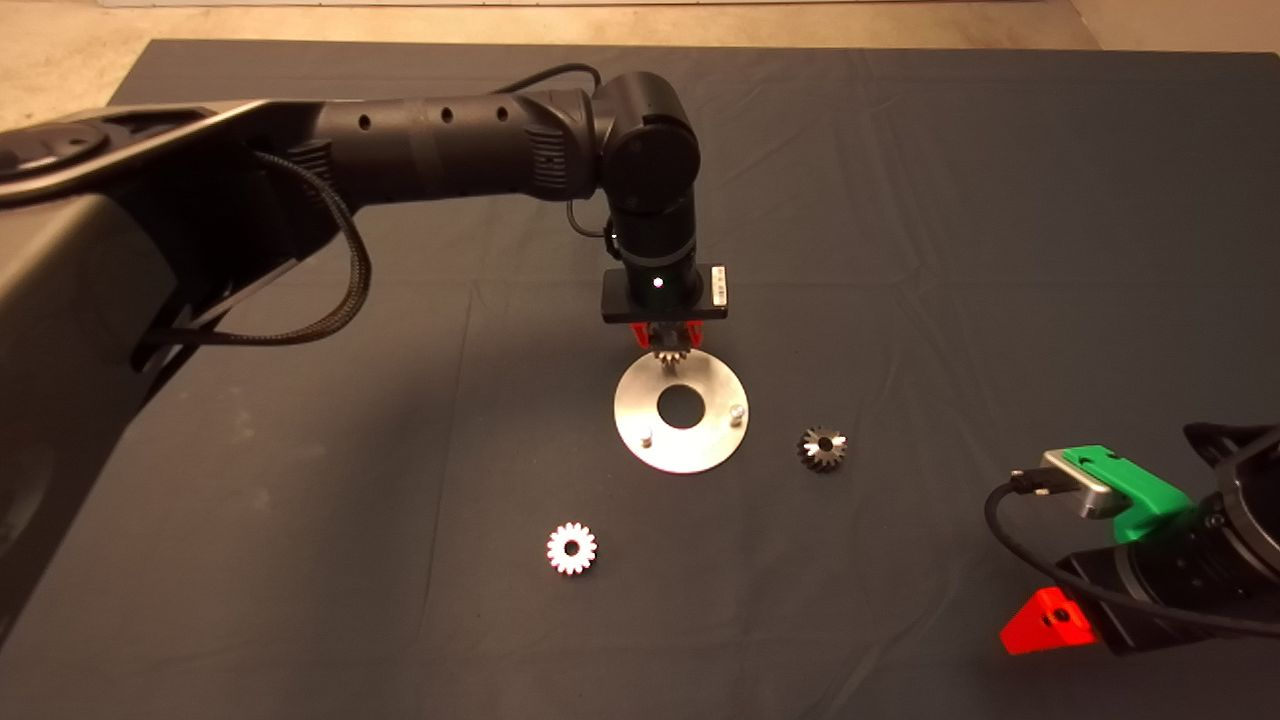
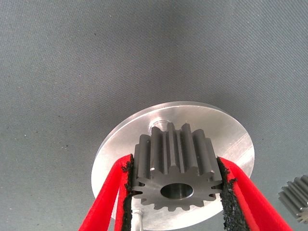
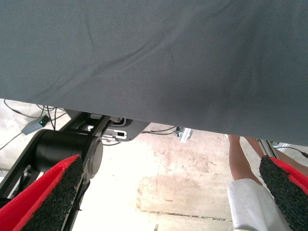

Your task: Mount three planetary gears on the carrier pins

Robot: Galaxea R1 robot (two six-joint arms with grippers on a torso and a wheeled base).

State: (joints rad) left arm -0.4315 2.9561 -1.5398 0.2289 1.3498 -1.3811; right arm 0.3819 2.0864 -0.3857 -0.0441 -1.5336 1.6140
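My left gripper (image 1: 668, 342) hangs over the far edge of the shiny round disc (image 1: 700, 455) and is shut on one planetary gear (image 1: 668, 356). In the left wrist view the gripper (image 2: 175, 166) clamps that gear (image 2: 175, 159) by its toothed sides, centre hole facing the camera, just above the disc (image 2: 226, 130). One carrier pin (image 2: 158, 126) stands just beyond the held gear. Two more carrier pins (image 1: 646, 436) (image 1: 737, 410) stand bare on the disc's near side. A second gear (image 1: 822, 448) lies on the mat right of the disc, and a third gear (image 1: 571, 548) lies nearer, to the left.
My right gripper (image 1: 1045, 622) is parked at the lower right edge of the mat (image 1: 300, 560), fingers wide apart. Its wrist view shows the mat's edge, the floor beyond, a robot base and a person's leg (image 3: 240, 168).
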